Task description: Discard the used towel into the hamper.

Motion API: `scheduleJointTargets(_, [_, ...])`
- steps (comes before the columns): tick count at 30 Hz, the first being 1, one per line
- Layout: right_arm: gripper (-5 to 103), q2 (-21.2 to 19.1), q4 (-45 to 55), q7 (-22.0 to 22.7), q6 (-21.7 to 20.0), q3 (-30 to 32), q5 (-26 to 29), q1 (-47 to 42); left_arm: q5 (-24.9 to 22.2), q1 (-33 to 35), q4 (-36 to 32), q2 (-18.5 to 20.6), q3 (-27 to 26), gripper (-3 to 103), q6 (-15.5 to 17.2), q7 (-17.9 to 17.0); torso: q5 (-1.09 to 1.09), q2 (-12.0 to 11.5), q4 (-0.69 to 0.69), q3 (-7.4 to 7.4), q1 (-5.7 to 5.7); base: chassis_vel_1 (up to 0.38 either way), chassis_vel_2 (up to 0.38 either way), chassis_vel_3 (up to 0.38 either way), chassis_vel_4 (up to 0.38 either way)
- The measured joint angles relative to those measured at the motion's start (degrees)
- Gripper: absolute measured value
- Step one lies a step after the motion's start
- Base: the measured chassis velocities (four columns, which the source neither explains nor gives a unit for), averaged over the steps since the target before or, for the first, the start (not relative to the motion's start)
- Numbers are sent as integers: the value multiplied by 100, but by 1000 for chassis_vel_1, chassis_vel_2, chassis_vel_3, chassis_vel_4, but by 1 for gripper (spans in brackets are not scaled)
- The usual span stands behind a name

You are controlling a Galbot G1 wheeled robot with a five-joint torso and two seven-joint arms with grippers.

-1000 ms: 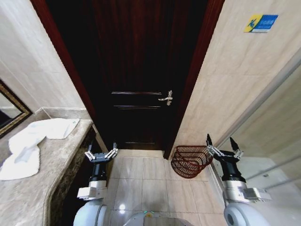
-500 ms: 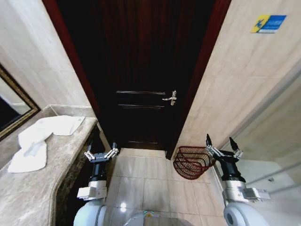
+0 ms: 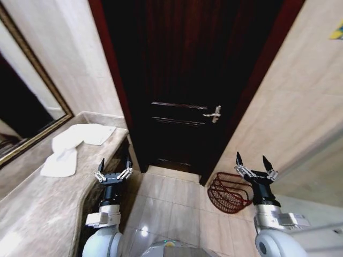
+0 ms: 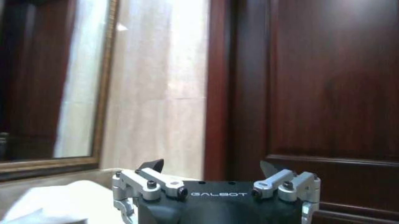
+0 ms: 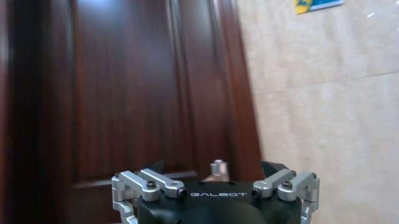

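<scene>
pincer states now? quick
Left pincer: open, empty, raised beside the counter.
Right pincer: open, empty, raised above the hamper.

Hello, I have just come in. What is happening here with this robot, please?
Nothing is being handled yet. The white towel lies on the marble counter at the robot's left. The hamper stands on the floor by the dark door, at its right. The left pincer and right pincer are both open, empty and raised in front of the robot.

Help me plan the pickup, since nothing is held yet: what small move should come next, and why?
Probably reach the open left gripper toward the white towel on the counter; it is nearest, and the hamper waits on the floor by the right gripper.
</scene>
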Motion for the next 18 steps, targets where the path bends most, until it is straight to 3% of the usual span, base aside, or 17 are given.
scheduleJointTargets(18, [100,-69,-68,-33,33,81,54,55,17,43,-49,0,-8,100,-6,9,1,0,0,0,0,129,127,129,117])
